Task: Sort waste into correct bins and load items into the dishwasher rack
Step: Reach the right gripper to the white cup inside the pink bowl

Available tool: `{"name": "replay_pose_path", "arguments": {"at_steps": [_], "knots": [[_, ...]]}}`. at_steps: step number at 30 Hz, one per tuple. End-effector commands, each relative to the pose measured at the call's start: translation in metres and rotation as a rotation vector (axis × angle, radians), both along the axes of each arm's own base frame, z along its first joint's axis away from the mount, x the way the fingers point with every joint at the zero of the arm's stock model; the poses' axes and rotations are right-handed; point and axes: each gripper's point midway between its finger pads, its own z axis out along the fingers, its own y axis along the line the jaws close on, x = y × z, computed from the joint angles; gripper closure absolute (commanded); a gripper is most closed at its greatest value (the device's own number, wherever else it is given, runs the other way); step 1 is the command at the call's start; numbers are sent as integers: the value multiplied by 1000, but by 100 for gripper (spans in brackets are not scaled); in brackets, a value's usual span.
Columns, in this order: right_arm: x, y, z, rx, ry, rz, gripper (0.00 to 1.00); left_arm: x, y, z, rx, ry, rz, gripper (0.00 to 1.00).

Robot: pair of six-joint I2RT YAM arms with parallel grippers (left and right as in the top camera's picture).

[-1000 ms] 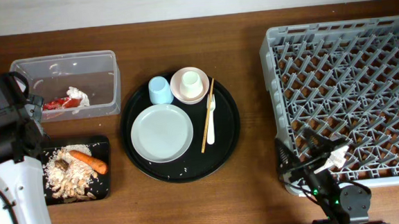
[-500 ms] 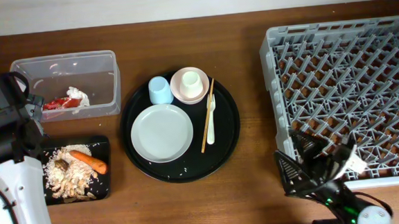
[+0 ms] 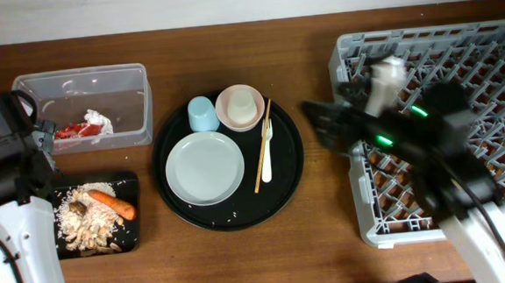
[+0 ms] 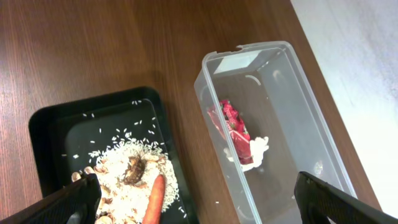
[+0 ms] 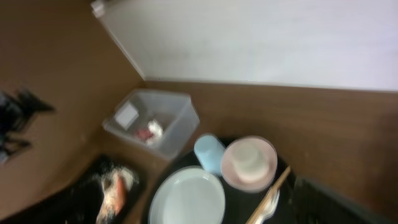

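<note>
Black tray [image 3: 289, 157]: one plate [image 3: 205, 168], one bowl [image 3: 226, 108], two cups [image 3: 202, 114] [image 3: 243, 101]; left pincer [image 4: 202, 202], right pincer [image 3: 322, 124] agape.

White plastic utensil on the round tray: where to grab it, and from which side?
Likely its near end, from straight above, jaws across its width. The white plastic utensil lies flat, lengthwise on the round black tray; its far end meets the chopsticks, while the near end sits slightly clear of them. The open right gripper is closer.
</note>
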Motion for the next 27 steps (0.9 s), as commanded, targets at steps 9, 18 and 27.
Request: {"name": "replay_pose_path", "arguments": {"at_steps": [9, 18, 27], "knots": [[129, 97, -111, -412, 119, -96, 1, -1, 1, -2, -5, 2, 12, 1], [144, 111, -195, -479, 222, -67, 1, -1, 1, -2, -5, 2, 12, 1], [147, 125, -231, -499, 240, -46, 1, -1, 1, -2, -5, 1, 12, 1]]}}
